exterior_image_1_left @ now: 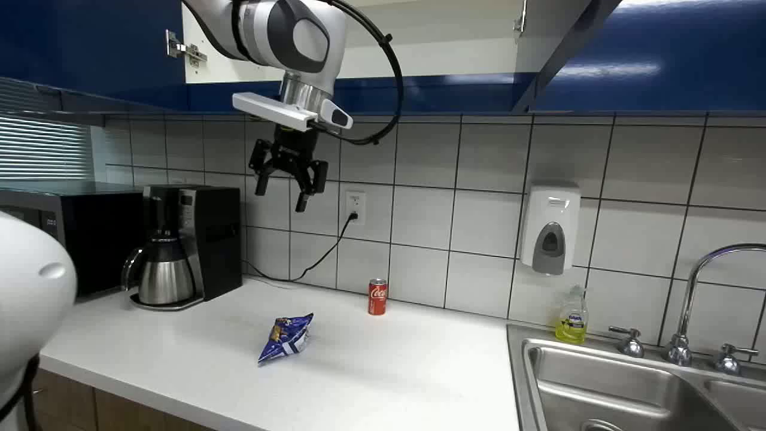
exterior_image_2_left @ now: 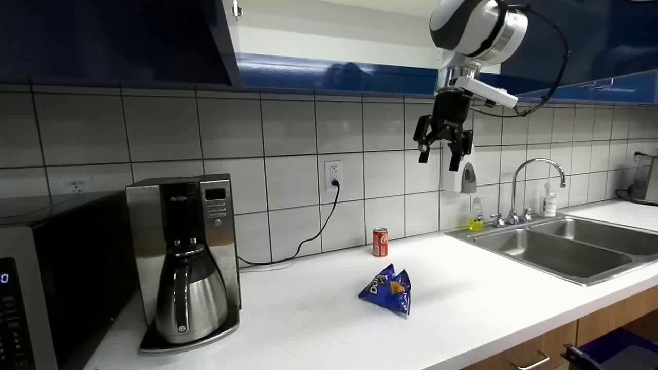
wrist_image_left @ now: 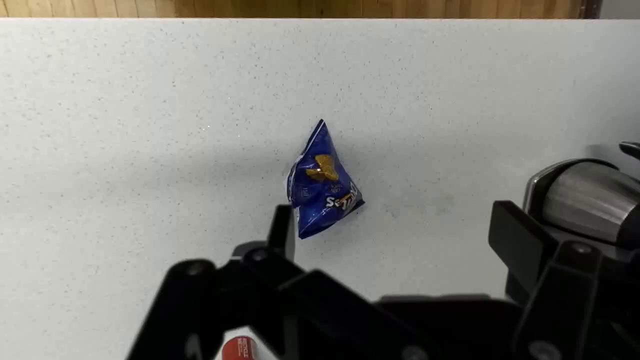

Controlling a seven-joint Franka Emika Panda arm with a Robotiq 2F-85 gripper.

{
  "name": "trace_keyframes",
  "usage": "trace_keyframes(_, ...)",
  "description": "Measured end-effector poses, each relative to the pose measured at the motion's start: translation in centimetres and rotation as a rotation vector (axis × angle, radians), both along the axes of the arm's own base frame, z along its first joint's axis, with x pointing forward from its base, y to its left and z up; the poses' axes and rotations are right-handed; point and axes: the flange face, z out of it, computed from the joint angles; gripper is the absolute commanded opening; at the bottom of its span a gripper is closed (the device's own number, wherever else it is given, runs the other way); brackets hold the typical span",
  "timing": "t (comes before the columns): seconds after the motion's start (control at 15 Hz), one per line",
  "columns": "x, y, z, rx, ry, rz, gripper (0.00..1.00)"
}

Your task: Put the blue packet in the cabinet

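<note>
A kitchen, coffee maker (exterior_image_2_left: 180,257) and microwave (exterior_image_2_left: 72,277) side by side on a white tabletop (exterior_image_1_left: 419,359), stainless double sink (exterior_image_2_left: 555,254) with curved faucet (exterior_image_1_left: 686,311), bottle of yellow liquid (exterior_image_1_left: 572,326) at the sink's back edge, dispenser (exterior_image_1_left: 550,230) on white tiled wall (exterior_image_1_left: 422,215), open blue-doored overhead cabinet (exterior_image_1_left: 443,94) above, wood-fronted drawers (exterior_image_2_left: 555,339) below

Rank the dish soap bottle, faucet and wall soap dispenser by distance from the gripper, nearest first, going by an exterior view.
In an exterior view, from the gripper:
1. Wall soap dispenser: on the tiled wall, right of the gripper in the picture.
2. Dish soap bottle: below the dispenser, at the back edge of the sink.
3. Faucet: farther right along that edge.
</note>
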Motion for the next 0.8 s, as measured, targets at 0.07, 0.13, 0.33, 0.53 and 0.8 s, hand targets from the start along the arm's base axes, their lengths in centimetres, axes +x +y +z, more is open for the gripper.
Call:
trace_keyframes(0.07,0.0,0.0,0.0,0.000,0.000,0.000,1.00)
trace_keyframes(0.13,0.0,0.0,0.0,0.000,0.000,0.000,1.00)
trace_keyframes(0.33,0.0,0.0,0.0,0.000,0.001,0.000,1.00)
trace_keyframes(0.53,0.1,0.5,-0.1,-0.026,-0.001,0.017,1.00)
trace_keyframes(0.8,0.4,2.3,-0.3,-0.100,-0.020,0.075,1.00)
